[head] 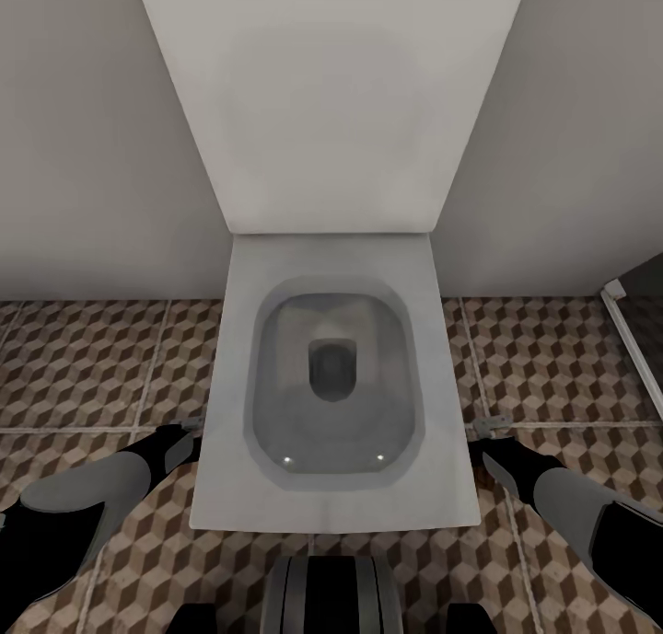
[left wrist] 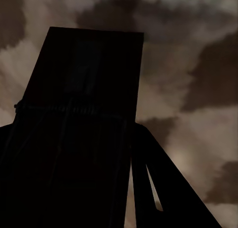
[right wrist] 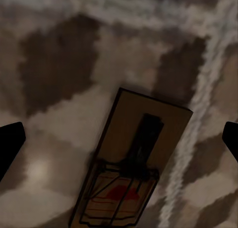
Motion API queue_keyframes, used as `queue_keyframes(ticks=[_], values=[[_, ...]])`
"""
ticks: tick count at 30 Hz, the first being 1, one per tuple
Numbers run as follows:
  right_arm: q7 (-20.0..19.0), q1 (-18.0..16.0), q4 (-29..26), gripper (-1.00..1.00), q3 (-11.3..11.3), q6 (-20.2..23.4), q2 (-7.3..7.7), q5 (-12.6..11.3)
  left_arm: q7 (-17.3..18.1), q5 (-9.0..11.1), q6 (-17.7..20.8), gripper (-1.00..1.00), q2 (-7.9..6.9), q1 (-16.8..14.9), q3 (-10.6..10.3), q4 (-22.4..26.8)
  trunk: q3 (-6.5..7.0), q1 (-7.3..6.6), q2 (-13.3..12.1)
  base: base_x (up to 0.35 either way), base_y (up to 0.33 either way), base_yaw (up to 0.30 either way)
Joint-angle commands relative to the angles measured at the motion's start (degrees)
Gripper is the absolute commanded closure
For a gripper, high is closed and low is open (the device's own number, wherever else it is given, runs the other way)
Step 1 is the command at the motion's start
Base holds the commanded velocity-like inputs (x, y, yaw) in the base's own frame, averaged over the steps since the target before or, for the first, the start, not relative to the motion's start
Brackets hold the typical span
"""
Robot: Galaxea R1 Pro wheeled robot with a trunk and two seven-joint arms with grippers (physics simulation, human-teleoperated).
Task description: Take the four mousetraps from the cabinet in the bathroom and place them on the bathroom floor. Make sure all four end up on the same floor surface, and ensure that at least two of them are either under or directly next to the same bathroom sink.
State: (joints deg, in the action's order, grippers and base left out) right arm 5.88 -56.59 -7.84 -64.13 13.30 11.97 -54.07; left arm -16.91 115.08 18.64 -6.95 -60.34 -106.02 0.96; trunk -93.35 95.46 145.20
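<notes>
The white toilet (head: pixel 331 404) stands open, its grey bowl holding only water. The right gripper (right wrist: pixel 121 143) is spread wide, holding nothing, above a tan wooden mousetrap (right wrist: pixel 134 163) lying flat on the cube-patterned bathroom floor (right wrist: pixel 59 64). The left gripper (left wrist: pixel 136 188) presents a dark, flat mousetrap-like board (left wrist: pixel 84 89) close up; its grip cannot be told.

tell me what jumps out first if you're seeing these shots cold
A white toilet with its lid up stands dead centre of the head view on cube-patterned floor tiles, an arm on either side. In the right wrist view a mousetrap lies between the open right gripper's dark fingers. Another mousetrap looms dark in the left wrist view.
</notes>
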Motion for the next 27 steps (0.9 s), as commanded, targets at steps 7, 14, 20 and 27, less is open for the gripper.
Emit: queue_keyframes(ticks=[7, 14, 20, 27], values=[[0.42, -0.02, -0.25, -1.0, -0.47, 0.32, 0.07, -0.51, -0.05, 1.2, 0.08, 1.0, 0.01, -0.04, 0.48, 0.27, -0.04, 0.0, 0.01, 0.0, 0.0, 0.0], [0.45, -0.02, -0.25, -1.0, -0.47, 0.32, 0.07, -0.51, -0.05, 1.2, 0.08, 1.0, 0.01, -0.04, 0.47, 0.27, -0.04, 0.0, 0.01, 0.0, 0.0, 0.0], [0.44, -0.02, -0.25, -1.0, -0.47, 0.32, 0.07, -0.51, -0.05, 1.2, 0.08, 1.0, 0.01, -0.04, 0.46, 0.27, -0.04, 0.0, 0.01, 0.0, 0.0, 0.0], [0.45, -0.02, -0.25, -1.0, -0.43, 0.26, 0.09, -0.51, -0.05, 1.2, 0.08, 1.0, 0.01, -0.04, 0.46, 0.27, -0.04, 0.0, 0.01, 0.0, 0.0, 0.0]])
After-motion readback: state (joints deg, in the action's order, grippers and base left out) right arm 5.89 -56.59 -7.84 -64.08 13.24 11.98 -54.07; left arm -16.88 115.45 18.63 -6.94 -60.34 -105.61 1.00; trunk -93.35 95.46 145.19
